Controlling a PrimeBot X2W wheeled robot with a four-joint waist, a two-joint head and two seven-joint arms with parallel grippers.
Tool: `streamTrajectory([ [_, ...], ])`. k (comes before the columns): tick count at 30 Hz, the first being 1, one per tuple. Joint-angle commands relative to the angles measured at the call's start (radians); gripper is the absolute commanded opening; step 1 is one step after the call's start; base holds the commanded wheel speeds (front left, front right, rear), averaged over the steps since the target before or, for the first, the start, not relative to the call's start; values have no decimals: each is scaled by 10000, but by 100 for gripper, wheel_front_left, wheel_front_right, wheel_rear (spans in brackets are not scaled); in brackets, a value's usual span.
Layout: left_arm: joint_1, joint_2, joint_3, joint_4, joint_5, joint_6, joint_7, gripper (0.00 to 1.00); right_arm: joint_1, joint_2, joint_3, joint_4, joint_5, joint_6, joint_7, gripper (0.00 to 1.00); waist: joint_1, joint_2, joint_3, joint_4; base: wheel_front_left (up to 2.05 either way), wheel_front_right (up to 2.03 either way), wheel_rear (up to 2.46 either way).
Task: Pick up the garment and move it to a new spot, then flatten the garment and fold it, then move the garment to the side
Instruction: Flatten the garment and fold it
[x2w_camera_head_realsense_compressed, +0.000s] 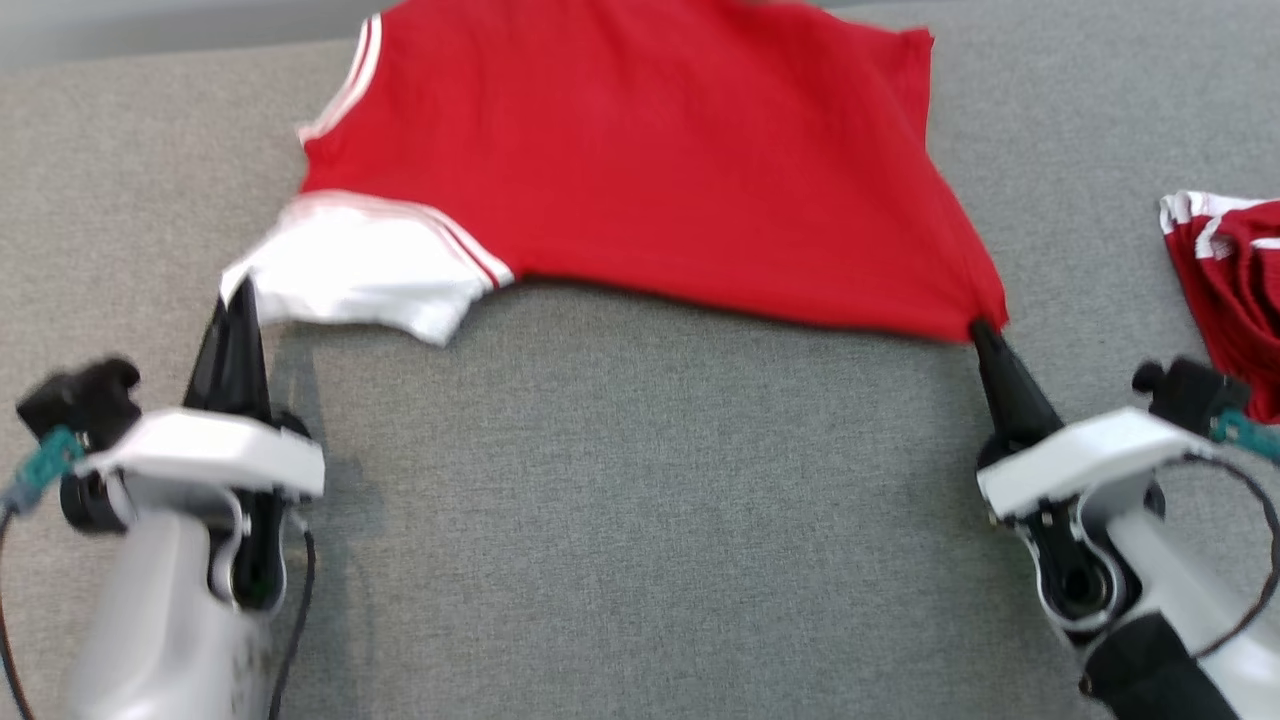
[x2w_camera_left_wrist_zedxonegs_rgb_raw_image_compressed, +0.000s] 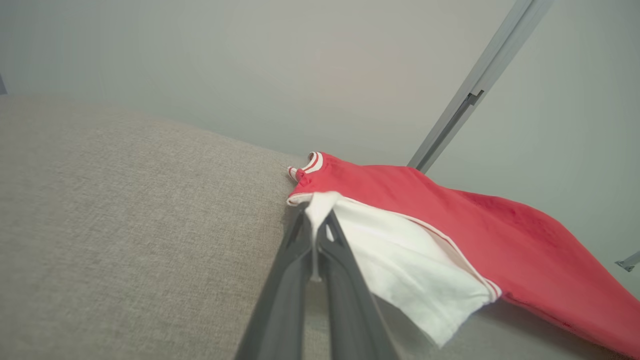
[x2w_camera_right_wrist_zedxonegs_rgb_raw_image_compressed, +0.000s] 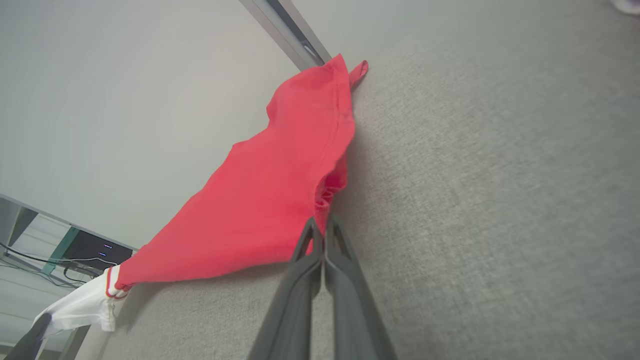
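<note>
Red garment (x2w_camera_head_realsense_compressed: 640, 170) spread over upper centre on grey worktop (x2w_camera_head_realsense_compressed: 640, 500), left pincer (x2w_camera_head_realsense_compressed: 238, 295) shut on white sleeve (x2w_camera_head_realsense_compressed: 360, 270) tip mid-left, right pincer (x2w_camera_head_realsense_compressed: 985, 335) pinching hem corner mid-right; both bites tiny, so an uneven tug prob slips one.

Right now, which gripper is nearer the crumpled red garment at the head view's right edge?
Right. The right gripper, shut on a corner of the spread garment, sits just left of the crumpled garment; the left gripper holds the white sleeve, far to its left.
</note>
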Motion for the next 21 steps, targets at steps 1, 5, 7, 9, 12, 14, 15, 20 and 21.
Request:
streamTrajectory([
  [1,487,-12,128,-338,172,-2,-30,0,468,-113,-116,-190,-135,-1,-4,0,0,0,-345,45,0,0,0],
  [5,2516,-253,450,-1734,571,264,-30,0,1812,-153,-466,-1024,-547,-1,-5,0,0,0,-856,54,0,0,0],
  [7,3488,-402,473,-2371,685,424,-32,0,2478,-135,-679,-1350,-706,-1,-4,0,0,0,-1087,111,0,0,0],
  [9,4364,-454,397,-2917,765,590,-20,0,3053,-230,-910,-1620,-926,-1,-5,0,0,0,-1292,220,0,0,0],
  [12,5442,-576,111,-3871,900,855,271,0,3921,-308,-1272,-1994,-1151,-1,-4,0,0,0,-1586,449,0,0,0],
  [14,6182,-608,-50,-4505,990,1059,594,0,4456,-373,-1347,-2187,-1357,-1,-4,0,0,0,-1790,548,0,0,0],
  [15,6508,-613,-125,-4796,1040,1159,768,0,4698,-413,-1417,-2286,-1420,-1,-4,0,0,0,-1880,598,0,0,0],
  [20,7877,-434,-526,-6055,1321,1407,1696,0,5998,-519,-1823,-2738,-1835,-1,-6,0,0,0,-2280,874,0,0,0],
  [21,8085,-385,-540,-6285,1374,1456,1854,0,6230,-555,-1900,-2787,-1900,-1,-6,0,0,0,-2323,913,0,0,0],
])
